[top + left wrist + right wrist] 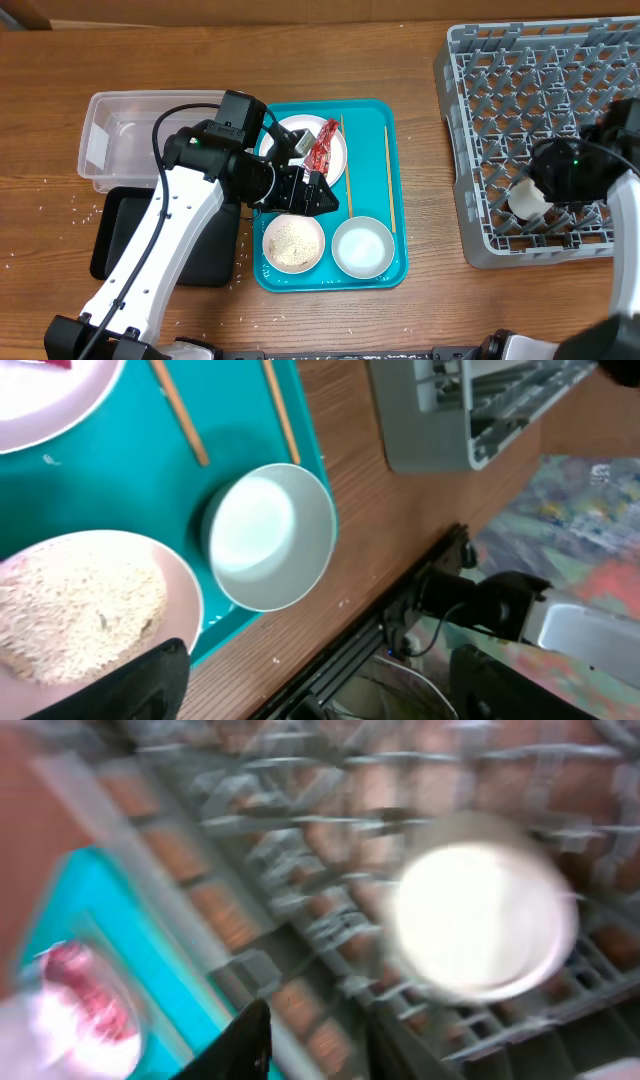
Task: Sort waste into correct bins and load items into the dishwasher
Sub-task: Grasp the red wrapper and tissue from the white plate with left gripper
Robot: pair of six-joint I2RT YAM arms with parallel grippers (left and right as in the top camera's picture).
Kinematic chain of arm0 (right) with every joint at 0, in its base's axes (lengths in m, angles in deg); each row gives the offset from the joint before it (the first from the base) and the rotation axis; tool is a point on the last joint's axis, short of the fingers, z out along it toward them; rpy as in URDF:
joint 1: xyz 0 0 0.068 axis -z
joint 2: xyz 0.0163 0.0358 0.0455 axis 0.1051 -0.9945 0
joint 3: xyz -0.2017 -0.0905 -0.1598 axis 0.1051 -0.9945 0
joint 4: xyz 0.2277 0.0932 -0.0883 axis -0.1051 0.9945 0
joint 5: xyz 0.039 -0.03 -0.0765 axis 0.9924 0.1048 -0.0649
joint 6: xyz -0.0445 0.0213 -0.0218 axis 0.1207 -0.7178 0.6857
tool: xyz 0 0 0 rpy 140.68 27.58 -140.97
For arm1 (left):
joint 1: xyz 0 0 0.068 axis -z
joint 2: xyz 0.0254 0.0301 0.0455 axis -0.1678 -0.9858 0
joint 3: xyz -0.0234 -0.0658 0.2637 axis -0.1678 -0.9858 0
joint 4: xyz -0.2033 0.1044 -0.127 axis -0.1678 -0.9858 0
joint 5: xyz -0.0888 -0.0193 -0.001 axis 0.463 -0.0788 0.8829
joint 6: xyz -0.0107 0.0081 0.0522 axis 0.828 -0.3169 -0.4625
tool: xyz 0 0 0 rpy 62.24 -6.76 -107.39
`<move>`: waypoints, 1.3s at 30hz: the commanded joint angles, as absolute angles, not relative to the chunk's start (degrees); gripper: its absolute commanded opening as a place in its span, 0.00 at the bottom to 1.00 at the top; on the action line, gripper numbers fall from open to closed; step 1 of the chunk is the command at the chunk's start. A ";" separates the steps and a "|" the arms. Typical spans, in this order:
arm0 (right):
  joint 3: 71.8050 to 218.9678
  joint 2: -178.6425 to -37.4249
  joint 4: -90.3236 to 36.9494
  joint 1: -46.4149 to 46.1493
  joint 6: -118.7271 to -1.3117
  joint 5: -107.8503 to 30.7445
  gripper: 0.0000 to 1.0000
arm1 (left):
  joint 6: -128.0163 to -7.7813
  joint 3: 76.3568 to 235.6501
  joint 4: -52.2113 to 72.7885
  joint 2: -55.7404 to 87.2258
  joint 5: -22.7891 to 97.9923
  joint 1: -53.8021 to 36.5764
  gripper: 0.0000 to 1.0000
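Note:
My left gripper (318,192) hovers open and empty over the teal tray, its fingers spread wide in the left wrist view (320,690). Below it are the small plate of rice-like crumbs (293,242) and the white bowl (362,247). The large plate (300,140) holds the red foil wrapper (322,148). Two chopsticks (347,165) (389,180) lie on the tray. The white cup (527,200) lies in the grey dish rack (540,110). My right gripper (320,1050) is opening right beside the cup (485,920). The napkin is out of view.
The clear tub (120,140) and the black tray (130,235) sit left of the teal tray (400,200). Loose crumbs dot the table at the left. The right wrist view is blurred by motion. The table's front edge is close below the tray.

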State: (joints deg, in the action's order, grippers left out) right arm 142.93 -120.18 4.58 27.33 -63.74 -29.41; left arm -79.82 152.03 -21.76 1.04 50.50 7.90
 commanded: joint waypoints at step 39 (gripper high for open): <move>145.73 -101.68 8.73 5.93 -56.59 -9.43 0.76 | -72.65 152.75 20.53 -30.01 10.06 17.32 0.33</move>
State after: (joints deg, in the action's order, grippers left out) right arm 144.70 -101.84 8.84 6.26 -56.78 -9.36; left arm -71.56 152.05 21.32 -28.51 9.71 16.99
